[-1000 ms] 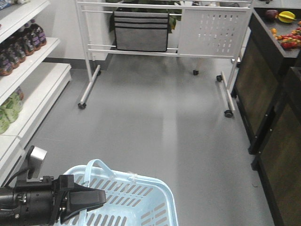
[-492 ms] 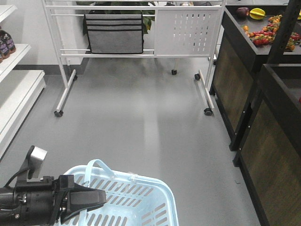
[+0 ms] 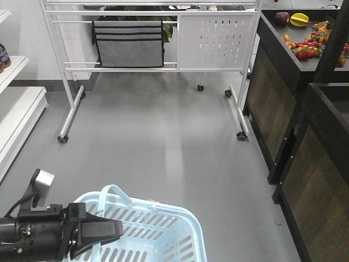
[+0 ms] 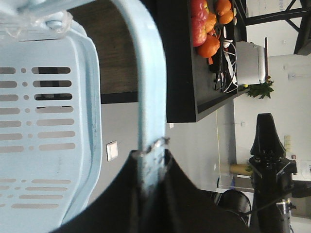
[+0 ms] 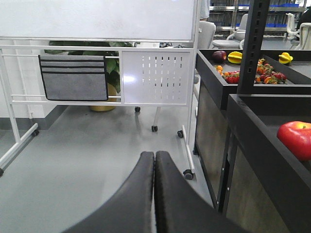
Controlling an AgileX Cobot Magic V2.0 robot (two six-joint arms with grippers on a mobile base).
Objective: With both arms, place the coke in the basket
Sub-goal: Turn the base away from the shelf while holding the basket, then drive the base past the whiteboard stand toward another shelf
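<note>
Now, L pincer [image 4: 151, 154] clamped on basket [image 4: 48, 145] handle, R pincer [image 5: 154, 156] closed

- The grey floor [image 3: 174, 153] lies open down the middle, ahead of the basket [image 3: 163, 208].
- A white wheeled rack [image 3: 147, 65] bars the far end.
- Dark counters [image 3: 275, 109] wall the right side; white shelves [image 3: 16, 109] line the left.
- The left gripper [image 3: 115, 229], clamped on the basket, overhangs its near-left corner.

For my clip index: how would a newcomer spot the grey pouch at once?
Find the white wheeled stand at the far end of the floor. On the left half of its lower rails hangs the grey fabric pouch; unlike the white perforated panel beside it, it has black stripes.
</note>
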